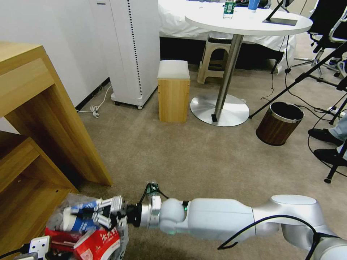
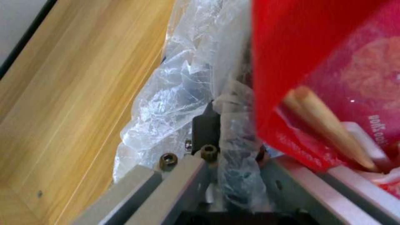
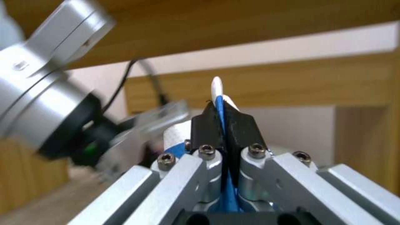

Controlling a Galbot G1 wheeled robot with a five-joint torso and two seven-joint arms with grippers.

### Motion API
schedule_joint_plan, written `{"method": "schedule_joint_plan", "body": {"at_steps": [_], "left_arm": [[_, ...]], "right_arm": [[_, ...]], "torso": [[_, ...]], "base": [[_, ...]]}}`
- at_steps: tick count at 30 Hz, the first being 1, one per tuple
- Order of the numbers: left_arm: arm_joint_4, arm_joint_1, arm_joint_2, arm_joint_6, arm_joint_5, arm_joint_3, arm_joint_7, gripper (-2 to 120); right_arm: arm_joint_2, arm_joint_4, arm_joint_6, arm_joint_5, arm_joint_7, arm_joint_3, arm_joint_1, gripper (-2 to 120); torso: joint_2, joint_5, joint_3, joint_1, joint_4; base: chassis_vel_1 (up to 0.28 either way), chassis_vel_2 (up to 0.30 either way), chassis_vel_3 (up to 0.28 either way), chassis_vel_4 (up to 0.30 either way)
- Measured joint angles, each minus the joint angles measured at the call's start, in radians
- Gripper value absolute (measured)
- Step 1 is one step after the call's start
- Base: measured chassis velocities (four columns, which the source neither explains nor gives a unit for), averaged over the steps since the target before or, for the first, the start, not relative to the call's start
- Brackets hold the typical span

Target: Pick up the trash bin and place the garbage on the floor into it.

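Right pincer (image 1: 94, 213) pinched tight on a flattened blue-white carton (image 3: 219, 103), over the trash bin (image 1: 61, 213). Left pincer (image 2: 225, 147) clamped on the bin's crinkly bag rim, hard beside smooth wooden desk (image 1: 43, 119). Open beige carpet (image 1: 202, 159) beyond.

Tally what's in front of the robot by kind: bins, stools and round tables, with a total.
Bins: 2, the bag-lined trash bin, where the right gripper holds a blue-white carton, and the brown wood-grain bin with a silver rim.
Stools: 2, the wooden box stool with a white cushion and the beige plastic stool.
Round tables: 1, the white table.
Total: 5.
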Motion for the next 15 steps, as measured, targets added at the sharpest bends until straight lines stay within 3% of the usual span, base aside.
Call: {"method": "schedule_joint_plan", "body": {"at_steps": [8, 15], "left_arm": [[-0.012, 0.014, -0.036, 0.002, 0.023, 0.014, -0.002, 0], [-0.030, 0.037, -0.069, -0.004, 0.065, 0.017, 0.014, 0]], "right_arm": [[0.039, -0.074, 0.009, 0.005, 0.026, -0.072, -0.059, 0], [0.031, -0.094, 0.004, 0.020, 0.043, -0.076, -0.072, 0]], "torso": [[0.000, 0.0002, 0.000, 0.000, 0.0001], [0.000, 0.0003, 0.000, 0.000, 0.0000]], "base": [[0.000, 0.000, 0.000, 0.000], [0.000, 0.000, 0.000, 0.000]]}}
